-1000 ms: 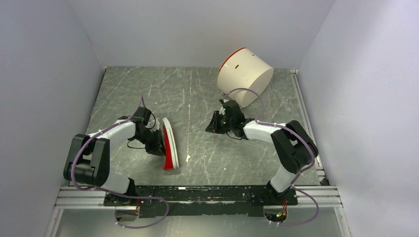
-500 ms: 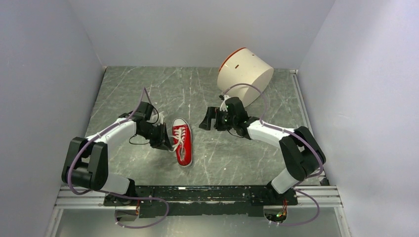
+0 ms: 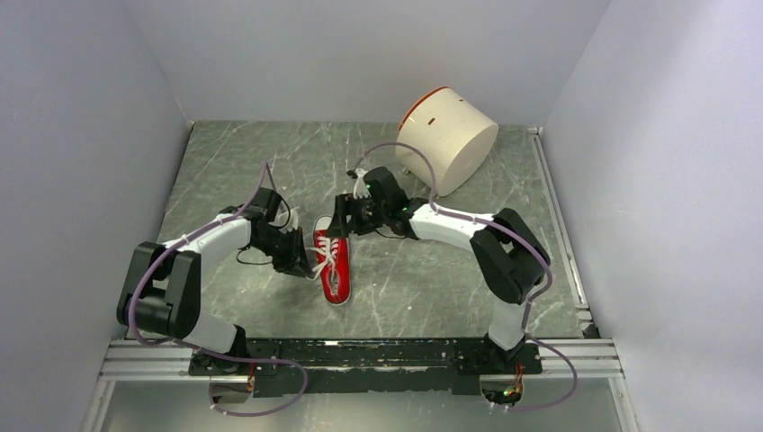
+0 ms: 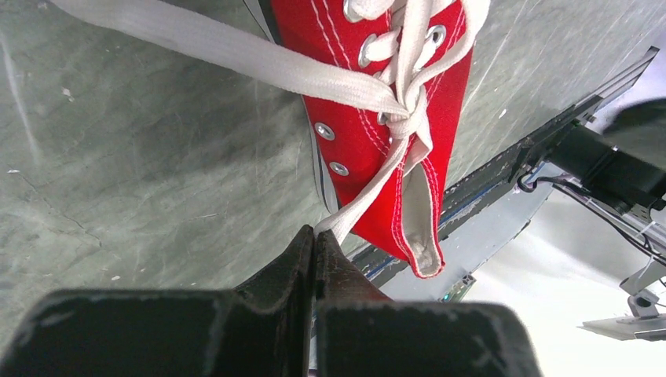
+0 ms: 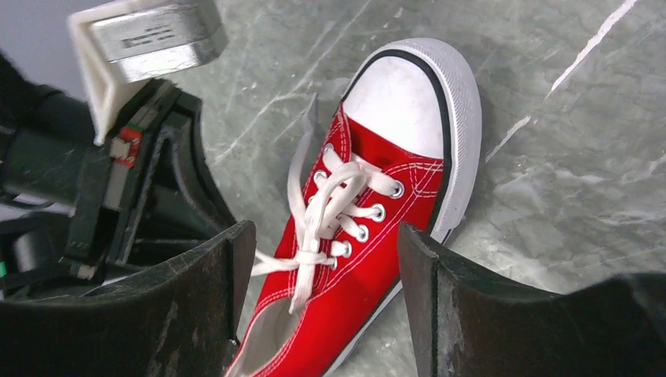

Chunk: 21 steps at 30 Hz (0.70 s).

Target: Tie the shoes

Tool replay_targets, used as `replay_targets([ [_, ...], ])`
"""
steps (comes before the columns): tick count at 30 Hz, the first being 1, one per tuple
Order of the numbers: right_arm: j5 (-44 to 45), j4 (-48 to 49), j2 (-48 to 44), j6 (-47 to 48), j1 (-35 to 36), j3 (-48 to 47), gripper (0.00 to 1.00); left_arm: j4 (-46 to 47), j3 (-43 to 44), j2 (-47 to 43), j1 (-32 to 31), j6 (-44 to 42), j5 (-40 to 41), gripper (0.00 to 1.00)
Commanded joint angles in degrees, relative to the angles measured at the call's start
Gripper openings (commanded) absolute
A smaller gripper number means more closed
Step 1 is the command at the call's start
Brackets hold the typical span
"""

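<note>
The red sneaker stands upright on its sole on the table, white toe cap toward the far edge. It also shows in the left wrist view and the right wrist view. My left gripper is at the shoe's left side, shut on one end of the white lace, which runs taut from the first crossing to my fingertips. The other lace end lies loose on the table. My right gripper is open and empty, hovering over the toe end.
A white cylindrical container with an orange rim lies on its side at the back right. The table is grey, scratched stone. Grey walls close in left, right and back; a black rail runs along the near edge.
The shoe has gone from lying on its side to standing upright and shifted right. My right gripper has moved left to the toe end. My left gripper still holds the lace.
</note>
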State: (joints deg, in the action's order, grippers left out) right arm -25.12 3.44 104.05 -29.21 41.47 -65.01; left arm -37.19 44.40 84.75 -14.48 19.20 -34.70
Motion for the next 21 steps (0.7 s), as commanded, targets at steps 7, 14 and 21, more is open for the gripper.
replay_targets([
  [7, 24.5, -12.2, 5.1, -0.4, 9.6, -8.9, 0.67, -0.4, -0.6, -0.2, -0.2, -0.7, -0.7, 0.05],
  [14, 34.4, -18.6, 10.1, -0.7, 13.6, -15.9, 0.52, 0.0, -1.3, -0.7, -0.2, -0.7, -1.5, 0.05],
  [21, 41.3, -21.9, 12.5, -2.6, 14.9, -20.4, 0.46, 0.3, -1.9, -1.5, -0.2, -0.6, -1.9, 0.05],
])
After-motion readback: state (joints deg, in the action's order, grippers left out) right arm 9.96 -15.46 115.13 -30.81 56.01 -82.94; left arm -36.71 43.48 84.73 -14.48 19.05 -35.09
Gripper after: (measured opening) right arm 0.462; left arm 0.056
